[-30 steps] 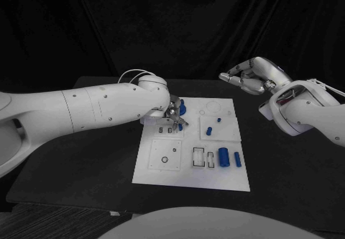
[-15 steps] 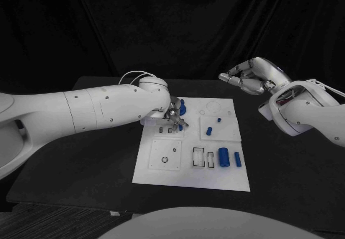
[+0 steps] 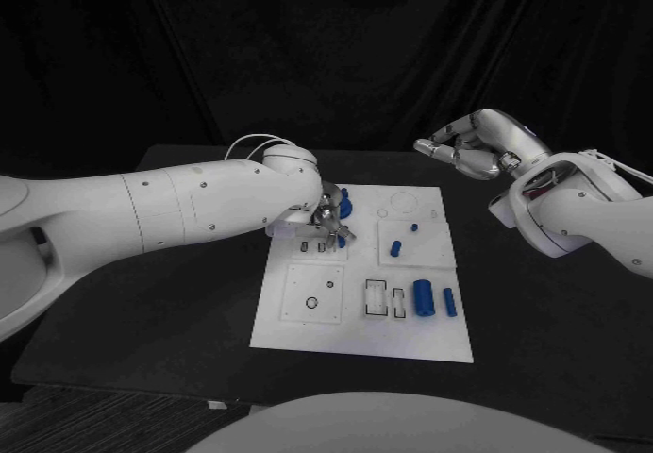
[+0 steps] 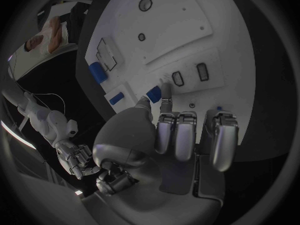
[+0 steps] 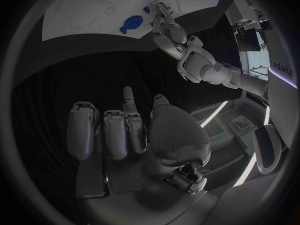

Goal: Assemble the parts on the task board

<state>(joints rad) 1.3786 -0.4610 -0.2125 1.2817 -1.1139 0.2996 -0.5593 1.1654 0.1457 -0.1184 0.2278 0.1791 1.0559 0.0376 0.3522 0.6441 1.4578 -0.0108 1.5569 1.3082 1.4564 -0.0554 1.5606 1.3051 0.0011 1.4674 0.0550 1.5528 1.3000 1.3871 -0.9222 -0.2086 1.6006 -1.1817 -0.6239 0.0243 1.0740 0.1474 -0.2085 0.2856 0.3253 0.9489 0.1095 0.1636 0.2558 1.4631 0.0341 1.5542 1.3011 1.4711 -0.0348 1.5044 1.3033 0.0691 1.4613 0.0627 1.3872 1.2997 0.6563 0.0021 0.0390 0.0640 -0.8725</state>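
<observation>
Currently left robot hand (image 3: 328,219) pinches blue part (image 4: 153,93) over task board (image 3: 425,338); right robot hand (image 3: 470,144) raised, curled, empty.

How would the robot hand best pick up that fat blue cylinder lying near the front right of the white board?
Probably from straight above, fingers closing across the middle of the blue cylinder. It lies flat on the task board, its long curved sides exposed, though a thinner blue rod lies close on one side.

We see the task board (image 3: 365,321) lying mid-table (image 3: 163,311), parts (image 3: 424,296) on its right half, our left hand (image 3: 326,219) over its far-left corner.
</observation>
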